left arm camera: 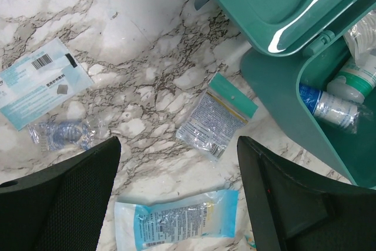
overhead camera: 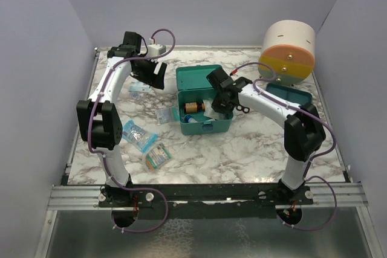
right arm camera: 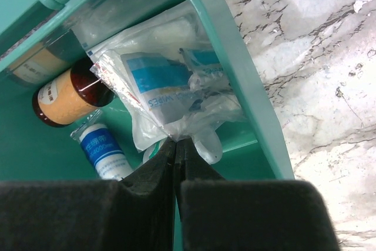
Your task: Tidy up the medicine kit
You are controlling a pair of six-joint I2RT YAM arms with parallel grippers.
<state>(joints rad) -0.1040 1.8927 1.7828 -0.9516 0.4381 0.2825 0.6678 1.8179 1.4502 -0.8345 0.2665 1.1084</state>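
Observation:
The teal medicine kit [overhead camera: 205, 126] stands open at mid-table with its lid [overhead camera: 198, 78] raised. Inside lie a brown bottle [right arm camera: 67, 101] and a blue-labelled white bottle [right arm camera: 103, 148]. My right gripper [right arm camera: 175, 145] is over the kit's right end, shut on a clear plastic bag of wipes [right arm camera: 170, 89] that hangs inside the kit against its wall [right arm camera: 247, 80]. My left gripper [left arm camera: 179, 151] is open and empty above the table, left of the kit [left arm camera: 276, 86]. Below it lie a blue-white packet [left arm camera: 176, 218] and a clear packet with a teal header [left arm camera: 216, 116].
A barcoded flat packet [left arm camera: 41, 83] and a crumpled clear packet [left arm camera: 61, 134] lie further left. More packets [overhead camera: 138, 134] [overhead camera: 157, 156] lie at front left. A round cream, orange and yellow drawer unit [overhead camera: 289, 52], a flat teal tray [overhead camera: 289, 95] and black scissors [overhead camera: 242, 109] are on the right.

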